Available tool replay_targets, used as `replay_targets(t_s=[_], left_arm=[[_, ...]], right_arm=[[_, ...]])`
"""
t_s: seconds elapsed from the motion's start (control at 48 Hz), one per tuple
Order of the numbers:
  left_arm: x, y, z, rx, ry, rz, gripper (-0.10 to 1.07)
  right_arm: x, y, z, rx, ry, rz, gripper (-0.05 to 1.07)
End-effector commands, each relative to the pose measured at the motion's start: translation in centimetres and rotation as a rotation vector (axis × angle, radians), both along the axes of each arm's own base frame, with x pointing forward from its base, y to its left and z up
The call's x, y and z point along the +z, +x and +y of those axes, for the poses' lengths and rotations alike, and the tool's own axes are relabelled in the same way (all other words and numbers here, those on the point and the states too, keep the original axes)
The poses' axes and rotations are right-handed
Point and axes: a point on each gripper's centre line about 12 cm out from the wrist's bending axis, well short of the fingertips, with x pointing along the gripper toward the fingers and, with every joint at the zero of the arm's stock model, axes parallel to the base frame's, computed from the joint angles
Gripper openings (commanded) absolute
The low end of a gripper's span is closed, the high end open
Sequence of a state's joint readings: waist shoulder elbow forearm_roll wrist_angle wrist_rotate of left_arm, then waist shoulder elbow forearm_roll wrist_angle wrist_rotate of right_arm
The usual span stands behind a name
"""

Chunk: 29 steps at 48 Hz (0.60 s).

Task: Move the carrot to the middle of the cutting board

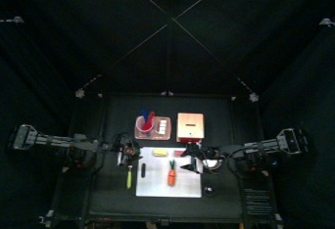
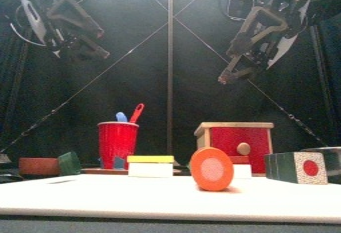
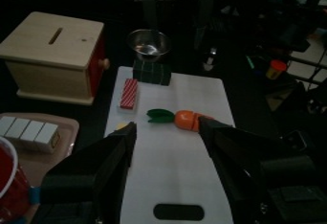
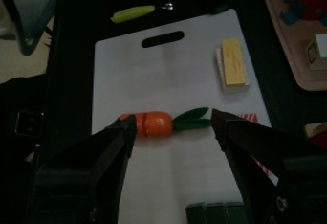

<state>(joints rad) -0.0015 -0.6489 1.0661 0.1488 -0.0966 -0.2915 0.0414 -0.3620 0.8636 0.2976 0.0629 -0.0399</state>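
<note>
The small orange-red tapered carrot (image 4: 155, 123) is lying below and beyond the right claw's (image 4: 170, 135) wide-open, empty jaws on the white plastic cutting board (image 4: 166, 70); it is looking light, rigid, roundish and possibly slippery, so gripping mid-body seems best. The left claw (image 3: 174, 144) is hovering agape, empty.

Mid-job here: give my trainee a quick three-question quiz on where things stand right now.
1. True or false: the carrot lies on the cutting board.
2. What is the left gripper holding? A) the carrot B) a red cup C) nothing
3. Fill in: the yellow block rests near one long ____ of the cutting board.

Key: 1 true; 2 C, its jaws stand open and empty above the board; 3 edge.
</note>
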Motion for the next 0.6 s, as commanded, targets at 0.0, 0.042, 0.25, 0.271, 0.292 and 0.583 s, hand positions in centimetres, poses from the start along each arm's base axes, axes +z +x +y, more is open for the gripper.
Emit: replay_targets(t_s=[0.0,0.042,0.25,0.271,0.292,0.583], left_arm=[[0.5,0.1,0.2,0.004,0.004,-0.021,0.9],[0.4,0.1,0.2,0.006,0.004,-0.02,0.9],[-0.3,-0.2,0.9,0.033,0.001,-0.001,0.9],[-0.2,-0.2,0.9,0.035,0.001,-0.003,0.9],[-0.3,-0.2,0.9,0.036,0.001,-0.001,0.9],[-0.4,-0.3,1.0,0.039,-0.001,0.0,0.9]], right_arm=[[0.7,0.4,-0.3,-0.01,0.001,-0.024,0.94],[0.6,0.4,-0.4,-0.015,0.001,-0.021,0.94],[-0.2,0.8,-0.9,-0.034,0.004,0.005,0.94],[-0.2,0.8,-1.0,-0.037,0.007,0.005,0.95],[-0.2,0.9,-1.0,-0.041,0.011,0.005,0.95],[-0.1,1.3,-1.3,-0.068,0.047,0.007,0.94]])
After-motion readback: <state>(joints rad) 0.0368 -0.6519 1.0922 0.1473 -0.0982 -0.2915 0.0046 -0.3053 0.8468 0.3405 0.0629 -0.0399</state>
